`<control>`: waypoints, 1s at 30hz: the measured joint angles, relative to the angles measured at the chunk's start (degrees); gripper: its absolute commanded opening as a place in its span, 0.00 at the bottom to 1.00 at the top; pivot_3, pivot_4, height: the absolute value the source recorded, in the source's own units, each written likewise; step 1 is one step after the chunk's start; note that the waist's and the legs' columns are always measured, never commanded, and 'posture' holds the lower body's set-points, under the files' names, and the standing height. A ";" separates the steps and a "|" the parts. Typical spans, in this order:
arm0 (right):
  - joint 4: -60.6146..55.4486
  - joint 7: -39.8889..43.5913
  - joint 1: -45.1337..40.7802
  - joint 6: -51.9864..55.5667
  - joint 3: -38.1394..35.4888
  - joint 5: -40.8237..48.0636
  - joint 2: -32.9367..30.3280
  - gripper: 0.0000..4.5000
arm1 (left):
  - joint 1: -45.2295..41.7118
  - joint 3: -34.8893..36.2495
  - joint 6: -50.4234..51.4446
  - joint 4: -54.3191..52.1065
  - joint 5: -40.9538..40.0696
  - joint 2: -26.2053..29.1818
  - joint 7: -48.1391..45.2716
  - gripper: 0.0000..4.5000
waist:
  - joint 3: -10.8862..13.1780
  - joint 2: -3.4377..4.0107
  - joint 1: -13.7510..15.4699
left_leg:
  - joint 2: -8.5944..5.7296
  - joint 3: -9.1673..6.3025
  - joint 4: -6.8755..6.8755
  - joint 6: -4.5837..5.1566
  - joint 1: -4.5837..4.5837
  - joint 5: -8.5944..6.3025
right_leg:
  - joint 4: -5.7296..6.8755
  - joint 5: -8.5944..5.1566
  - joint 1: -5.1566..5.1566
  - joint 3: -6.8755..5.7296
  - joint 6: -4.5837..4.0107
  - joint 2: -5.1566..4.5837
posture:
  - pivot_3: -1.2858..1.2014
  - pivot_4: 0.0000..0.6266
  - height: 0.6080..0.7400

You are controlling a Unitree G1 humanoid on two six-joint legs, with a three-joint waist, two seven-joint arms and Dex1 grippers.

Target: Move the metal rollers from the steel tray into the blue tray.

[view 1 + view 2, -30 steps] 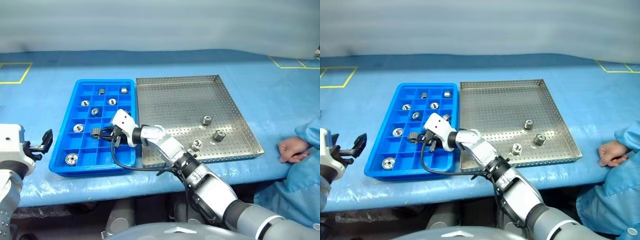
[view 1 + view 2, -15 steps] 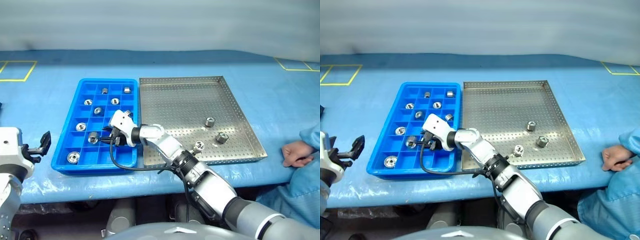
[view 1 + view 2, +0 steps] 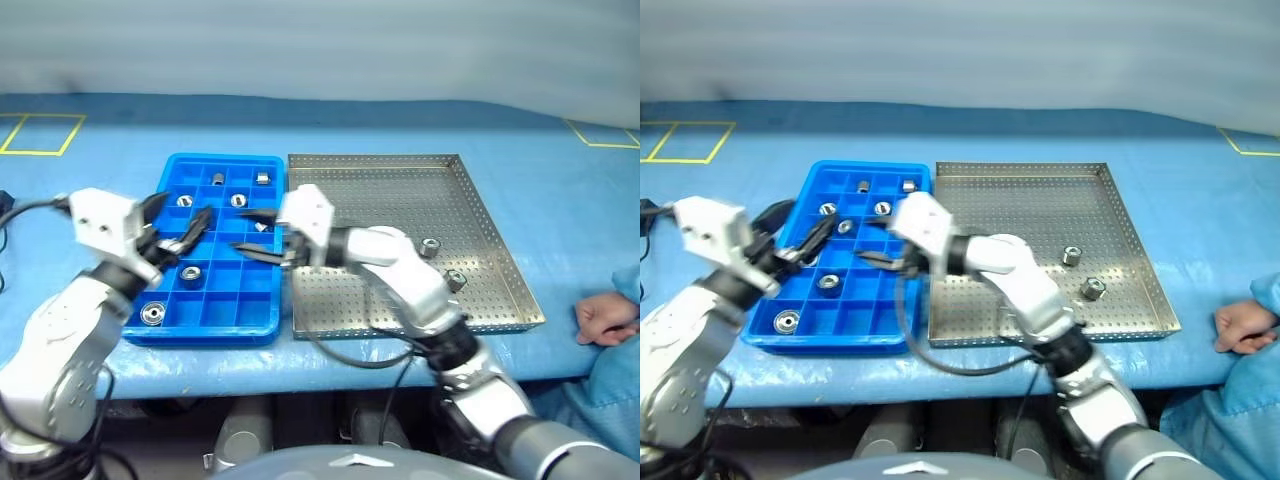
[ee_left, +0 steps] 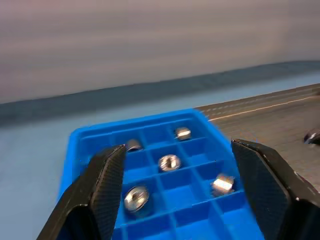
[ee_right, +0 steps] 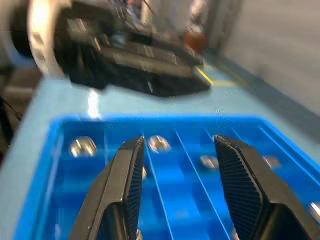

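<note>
The blue tray (image 3: 200, 335) lies left of the steel tray (image 3: 380, 190). Two metal rollers (image 3: 432, 246) (image 3: 455, 280) rest on the steel tray's right side. Several more rollers (image 4: 169, 162) sit one to a compartment in the blue tray. My right gripper (image 3: 240, 230) hovers above the blue tray's right edge, pointing left, open and with nothing between its fingers (image 5: 127, 185). My left gripper (image 3: 185, 212) hangs above the blue tray's left half, pointing toward the right gripper, open and empty too. The two grippers face each other a short way apart.
A person's hand (image 3: 605, 320) in a blue sleeve rests on the blue table cover (image 3: 560, 180) at the right, beyond the steel tray. Yellow tape lines (image 3: 30, 135) mark the cover at the far left and right.
My right gripper has opened, left a roller in a blue tray compartment, and risen toward the tray's right edge. My left arm has swung in from the far left to above the blue tray.
</note>
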 measured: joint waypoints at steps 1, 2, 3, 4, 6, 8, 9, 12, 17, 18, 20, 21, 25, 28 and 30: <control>-1.58 -0.28 1.13 1.43 -1.47 -0.99 -3.65 0.52 | -2.13 -3.89 -0.61 1.30 0.78 0.45 -1.68 0.82 | 0.05 0.14 -0.51 | -0.03 0.08 -0.05 0.02 0.03 0.01 | 0.05 -0.03 -0.05 0.13 0.06 0.01 | 0.49 0.24 1.00; -3.11 -0.89 2.34 2.61 -3.03 -1.92 -6.14 0.52 | -3.71 -7.64 -1.28 2.91 2.35 0.99 -3.06 0.82 | 0.06 0.18 -1.16 | 0.01 0.14 -0.14 0.02 0.07 0.01 | 0.06 -0.03 -0.08 0.20 0.06 0.06 | 0.48 0.24 1.00; -4.83 -1.40 3.75 3.72 -4.26 -2.71 -8.48 0.52 | -5.11 -11.95 -2.22 4.94 4.70 2.08 -4.24 0.82 | 0.06 0.19 -2.15 | 0.05 0.14 -0.21 0.02 0.10 0.01 | 0.07 -0.06 -0.11 0.29 0.04 0.16 | 0.47 0.24 1.00; -6.33 -1.69 4.93 4.67 -5.14 -3.08 -10.10 0.52 | -5.89 -14.97 -2.89 6.80 6.55 2.61 -5.24 0.82 | 0.07 0.20 -3.30 | 0.11 0.16 -0.28 0.02 0.12 0.01 | 0.09 -0.07 -0.15 0.33 -0.01 0.23 | 0.45 0.24 1.00; -9.65 -2.88 8.76 7.14 -7.12 -3.34 -12.23 0.52 | -9.22 -20.30 -4.54 12.51 8.80 1.63 -8.15 0.82 | 0.07 0.21 -4.79 | 0.20 0.11 -0.29 0.06 0.11 -0.02 | 0.17 0.02 -0.17 0.31 0.09 0.35 | 0.44 0.24 1.00; -11.05 -4.20 11.24 9.18 -7.66 -3.88 -12.79 0.53 | -11.47 -23.49 -5.94 16.32 9.62 0.50 -11.07 0.90 | 0.07 0.22 -6.23 | 0.25 0.12 -0.29 0.10 0.08 -0.06 | 0.18 0.06 -0.20 0.32 0.14 0.41 | 0.42 0.24 1.00; -11.54 -5.22 12.41 10.19 -7.79 -4.27 -12.77 0.53 | -12.60 -25.04 -6.66 18.16 10.22 -0.01 -12.51 0.95 | 0.07 0.22 -6.97 | 0.25 0.14 -0.29 0.14 0.08 -0.08 | 0.17 0.05 -0.21 0.35 0.15 0.41 | 0.42 0.24 1.00; -12.46 -8.03 14.82 12.15 -7.69 -6.10 -12.68 0.53 | -14.89 -28.61 -8.33 23.98 12.46 -0.84 -15.49 1.00 | 0.07 0.22 -8.95 | 0.21 0.17 -0.21 0.16 0.07 -0.10 | 0.17 -0.01 -0.20 0.42 0.39 0.38 | 0.41 0.24 1.00; -12.65 -10.21 17.81 14.44 -3.84 -12.33 -16.60 0.53 | -16.70 -32.30 -9.28 30.21 16.27 -2.33 -17.86 1.00 | 0.08 0.21 -11.17 | 0.07 0.25 -0.07 0.17 0.02 -0.11 | 0.13 -0.08 -0.18 0.55 0.52 0.21 | 0.40 0.24 1.00; -12.72 -10.15 18.35 14.90 -3.38 -12.73 -16.83 0.53 | -16.91 -33.19 -9.71 30.69 17.01 -2.51 -18.38 1.00 | 0.08 0.21 -11.61 | 0.04 0.27 -0.06 0.18 0.03 -0.11 | 0.13 -0.08 -0.18 0.59 0.54 0.20 | 0.40 0.24 1.00; -13.30 -10.13 19.26 15.33 -2.90 -13.46 -17.22 0.53 | -17.23 -34.57 -10.29 31.70 18.32 -3.12 -19.26 1.00 | 0.08 0.21 -12.60 | 0.02 0.29 -0.04 0.20 0.04 -0.12 | 0.13 -0.06 -0.17 0.66 0.59 0.19 | 0.40 0.24 1.00; -13.65 -10.11 19.59 15.82 -2.82 -13.91 -17.65 0.53 | -17.55 -35.22 -10.64 32.06 19.00 -3.40 -19.65 1.00 | 0.08 0.21 -12.92 | 0.01 0.28 -0.03 0.20 0.04 -0.12 | 0.13 -0.06 -0.18 0.67 0.60 0.19 | 0.39 0.24 1.00; -14.82 -9.80 19.97 16.36 -2.90 -14.51 -18.74 0.53 | -18.73 -37.42 -11.34 34.25 21.24 -5.64 -20.54 1.00 | 0.08 0.20 -14.11 | 0.00 0.28 -0.01 0.21 0.13 -0.12 | 0.16 -0.06 -0.13 0.72 0.62 0.20 | 0.39 0.24 1.00; -15.05 -9.83 20.16 16.57 -3.94 -14.26 -18.72 0.53 | -18.97 -38.90 -12.05 36.12 22.65 -6.85 -21.63 1.00 | 0.08 0.20 -15.00 | 0.00 0.27 -0.02 0.21 0.16 -0.11 | 0.19 -0.04 -0.13 0.77 0.66 0.21 | 0.39 0.24 1.00; -15.74 -9.87 20.26 16.97 -5.23 -14.00 -18.70 0.53 | -19.13 -39.57 -12.18 36.73 23.49 -7.13 -22.45 1.00 | 0.08 0.21 -15.56 | 0.00 0.26 -0.02 0.21 0.15 -0.11 | 0.19 -0.02 -0.13 0.79 0.69 0.21 | 0.39 0.24 1.00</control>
